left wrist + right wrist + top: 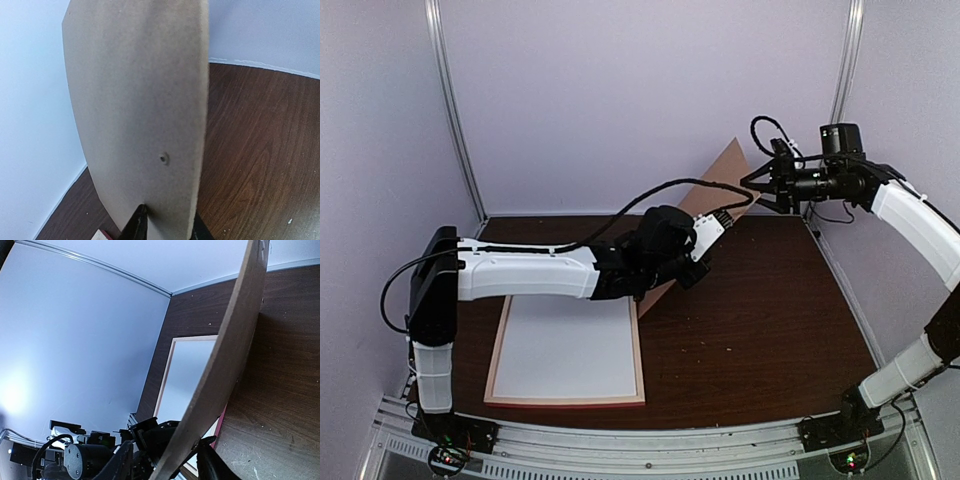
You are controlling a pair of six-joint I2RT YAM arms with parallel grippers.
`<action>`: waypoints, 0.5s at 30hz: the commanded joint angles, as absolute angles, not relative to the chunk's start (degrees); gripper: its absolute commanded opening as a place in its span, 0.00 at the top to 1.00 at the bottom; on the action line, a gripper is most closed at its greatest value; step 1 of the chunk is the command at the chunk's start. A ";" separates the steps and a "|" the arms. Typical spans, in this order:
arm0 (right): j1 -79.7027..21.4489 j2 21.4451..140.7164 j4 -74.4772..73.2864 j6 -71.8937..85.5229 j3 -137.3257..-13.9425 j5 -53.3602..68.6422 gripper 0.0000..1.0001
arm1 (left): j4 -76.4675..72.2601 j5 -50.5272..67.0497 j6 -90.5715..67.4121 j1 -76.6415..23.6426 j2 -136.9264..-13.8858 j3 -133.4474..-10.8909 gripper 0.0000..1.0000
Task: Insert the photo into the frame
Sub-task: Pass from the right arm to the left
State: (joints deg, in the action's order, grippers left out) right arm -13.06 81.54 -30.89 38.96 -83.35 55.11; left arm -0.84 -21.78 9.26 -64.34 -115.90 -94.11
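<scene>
The frame (638, 350) lies flat at the near left of the table, pale wood side up, with a pink edge showing in the right wrist view (220, 424). A plain white sheet (565, 350) fills it, seemingly the photo's back; no print shows. My left gripper (680, 272) is closing on the lower end of the brown backing board (720, 175) and holds it tilted up over the frame's far right corner. In the left wrist view the board (135, 100) rises from the gripper (167, 230). My right gripper (752, 187) is open, its fingers straddling the board's top edge (225, 355).
The dark wooden table (770, 310) is walled by pale panels at the back and sides. A metal rail (650, 440) runs along the near edge. The left arm (520, 272) stretches across above the frame's far edge.
</scene>
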 commanded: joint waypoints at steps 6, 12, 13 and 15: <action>-8.45 78.83 -37.72 34.44 -88.17 54.05 0.54 | -5.85 -25.23 6.93 -63.86 -116.40 -99.47 0.83; -5.99 77.60 -40.91 32.56 -89.84 53.80 0.52 | -4.84 -25.62 6.11 -63.83 -115.95 -101.82 0.89; -5.73 77.42 -41.34 32.27 -90.12 53.79 0.51 | -4.49 -25.53 6.00 -63.86 -115.82 -102.12 0.91; -5.05 77.02 -42.01 31.79 -90.51 53.62 0.51 | -4.15 -25.65 5.81 -63.88 -115.35 -102.66 0.97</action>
